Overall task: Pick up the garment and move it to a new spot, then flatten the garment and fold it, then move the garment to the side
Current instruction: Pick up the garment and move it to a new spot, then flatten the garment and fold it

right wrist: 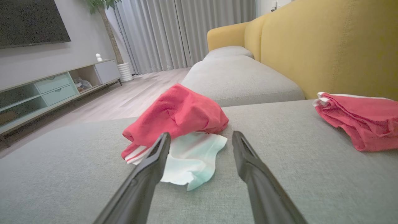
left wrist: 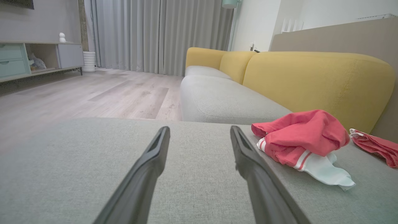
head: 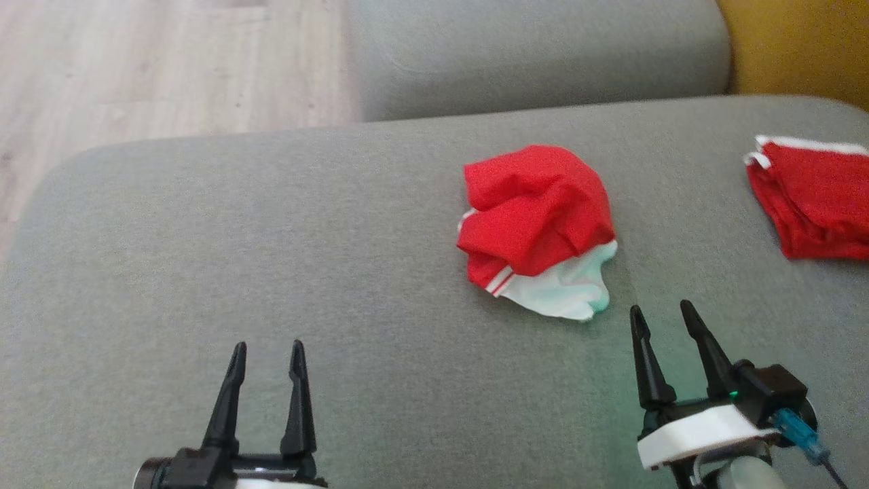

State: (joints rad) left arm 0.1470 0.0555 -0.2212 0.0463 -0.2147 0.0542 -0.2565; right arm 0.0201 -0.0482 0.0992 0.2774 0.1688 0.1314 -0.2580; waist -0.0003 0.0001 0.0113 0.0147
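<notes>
The garment lies crumpled in a soft red-and-white heap on the grey woven sofa cushion, just ahead of my right gripper, whose fingers stand apart and hold nothing. My left gripper hovers well to the left of it, fingers likewise spread and empty. A second red cloth with white trim lies flatter, farther right, near the yellow backrest.

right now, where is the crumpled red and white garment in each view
Head view: garment right of centre on the grey cushion, just beyond the right gripper.
Left wrist view: garment mid right, to the right of the left gripper.
Right wrist view: garment centre, just past the fingertips.
Shared landmark: second red garment, at the right edge in every view.
</notes>
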